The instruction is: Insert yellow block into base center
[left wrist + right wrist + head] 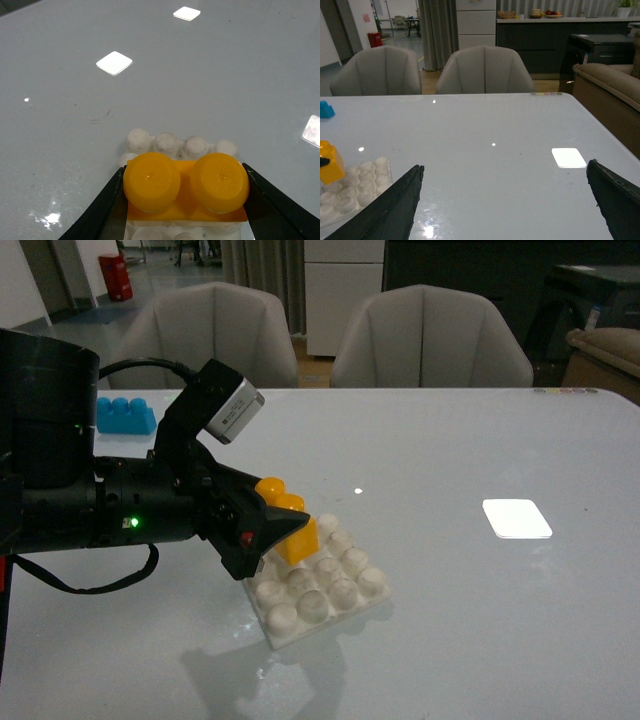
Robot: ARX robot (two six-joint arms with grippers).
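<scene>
Left of centre in the front view, our left tool [290, 522] is clamped on the yellow block [297, 542], holding it over the upper-left part of the base [330, 605].

We judge the main risk to be a misaligned press. If the block's underside does not line up with the base's studs, it may jam and tilt instead of seating. From the front view it also looks nearer the base's upper-left edge than its middle, so it could lock in off centre. The base lies loose on the desk [450, 640]; a push near its edge may tip it or slide it. Opening the tool before the block has seated could leave it loose or lift it away.

At the bottom of the left wrist view, the black fingers [107, 207] pinch the yellow block [186, 187] at its two short ends, studs up. One row of base [165, 142] studs shows above it, and a few more peek out below. We cannot tell whether the block touches the studs.

Our right tool [505, 167] is spread wide and empty, well apart from the base.
</scene>
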